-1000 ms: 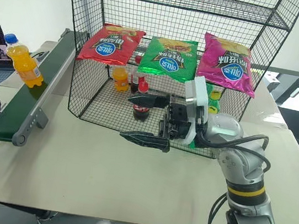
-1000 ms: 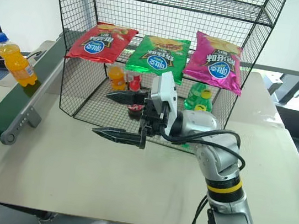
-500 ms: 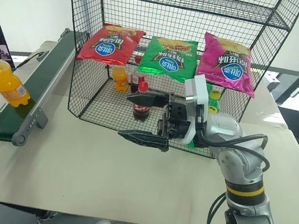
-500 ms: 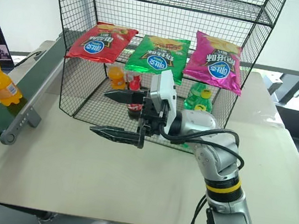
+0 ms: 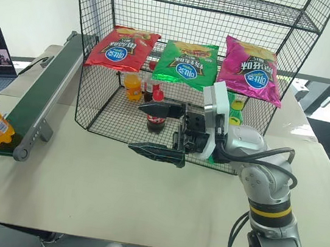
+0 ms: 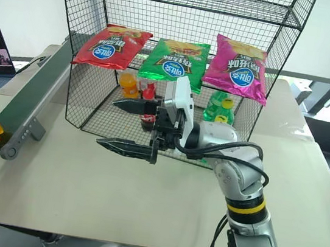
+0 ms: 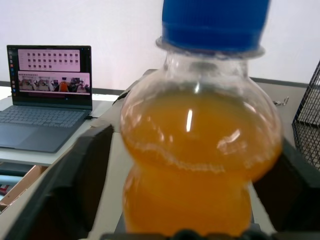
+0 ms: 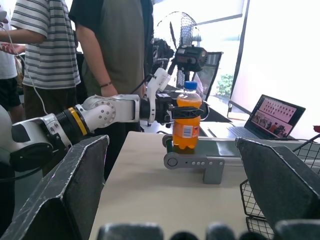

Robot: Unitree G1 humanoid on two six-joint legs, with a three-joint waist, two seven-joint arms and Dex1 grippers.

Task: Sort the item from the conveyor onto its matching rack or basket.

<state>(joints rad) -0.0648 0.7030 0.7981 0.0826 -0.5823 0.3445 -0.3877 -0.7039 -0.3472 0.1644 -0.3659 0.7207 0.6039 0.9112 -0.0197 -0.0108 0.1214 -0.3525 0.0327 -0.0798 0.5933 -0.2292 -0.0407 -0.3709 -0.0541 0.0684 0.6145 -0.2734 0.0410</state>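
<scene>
Orange soda bottle (image 8: pixel 186 119) stands upright at the near end of the conveyor (image 5: pixel 40 101), long axis vertical, left gripper (image 8: pixel 172 109) closing around its waist. Right gripper (image 5: pixel 158 130) hangs wide open and empty before the rack (image 5: pixel 191 66). The rack lies well to the bottle's right, so the left arm must carry it across the table's near-left corner.

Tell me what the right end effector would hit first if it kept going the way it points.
Probably the orange soda bottle between the left end effector's jaws at the conveyor's end; nothing nearer appears in that line.
</scene>
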